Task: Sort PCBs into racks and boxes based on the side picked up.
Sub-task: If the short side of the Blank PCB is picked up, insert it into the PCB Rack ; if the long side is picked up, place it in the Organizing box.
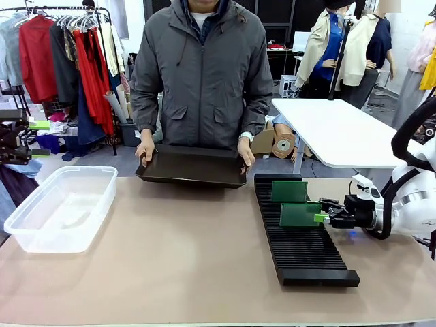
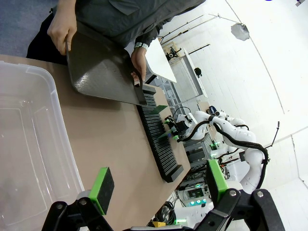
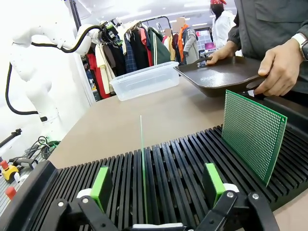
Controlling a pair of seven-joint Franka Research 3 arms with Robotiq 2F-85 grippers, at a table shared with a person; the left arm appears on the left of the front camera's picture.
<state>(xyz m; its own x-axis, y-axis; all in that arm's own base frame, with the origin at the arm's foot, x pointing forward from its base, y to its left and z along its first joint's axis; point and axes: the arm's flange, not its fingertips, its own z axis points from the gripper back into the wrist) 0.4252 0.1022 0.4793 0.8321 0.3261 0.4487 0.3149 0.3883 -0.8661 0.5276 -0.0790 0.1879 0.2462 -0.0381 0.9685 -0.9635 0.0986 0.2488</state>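
A long black rack (image 1: 300,235) lies on the table's right half, with two green PCBs standing upright in its slots. The farther PCB (image 1: 289,191) stands near the rack's far end. At the nearer PCB (image 1: 298,214) my right gripper (image 1: 325,217) is open. In the right wrist view this board (image 3: 142,163) shows edge-on in a slot, midway between the green pads (image 3: 102,185) and touching neither. The other PCB (image 3: 252,139) stands off to the right. My left gripper (image 2: 159,185) is open and holds nothing, beside the clear box (image 2: 29,144).
The clear box (image 1: 61,208) stands at the table's left. A person at the far side holds a shallow black tray (image 1: 192,165) with both hands, tilted at the table's far edge. A white table (image 1: 334,129) stands behind on the right.
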